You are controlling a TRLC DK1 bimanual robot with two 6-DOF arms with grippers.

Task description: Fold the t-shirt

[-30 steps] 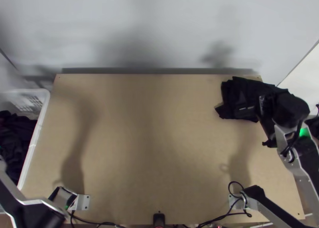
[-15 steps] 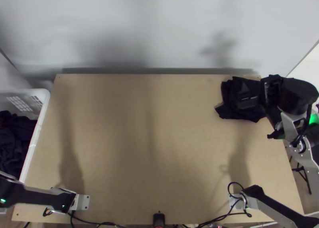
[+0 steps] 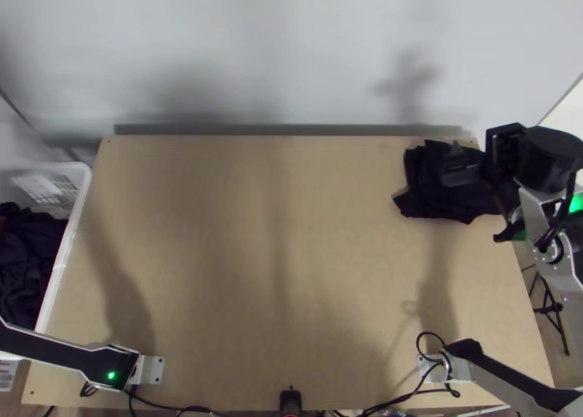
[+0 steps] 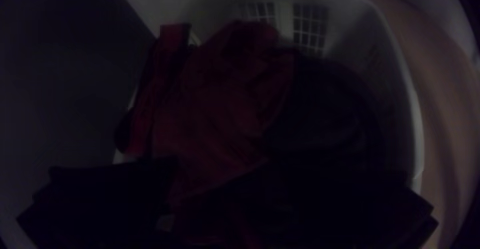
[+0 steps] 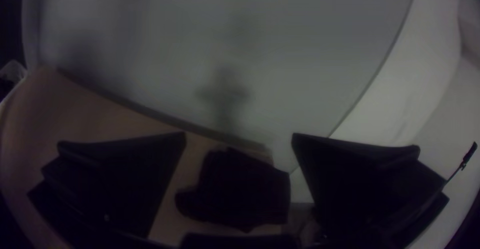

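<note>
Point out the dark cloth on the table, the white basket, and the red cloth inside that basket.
Dark cloth [image 3: 426, 195]: top view, the middle of the bunch.
White basket [image 3: 79, 178]: top view, the rim's corner nearest the table's far left corner.
Red cloth [image 4: 215, 104]: left wrist view, its broad middle.

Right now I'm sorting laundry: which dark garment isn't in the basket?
The black garment by the table's far right corner; the others lie in the basket.
</note>
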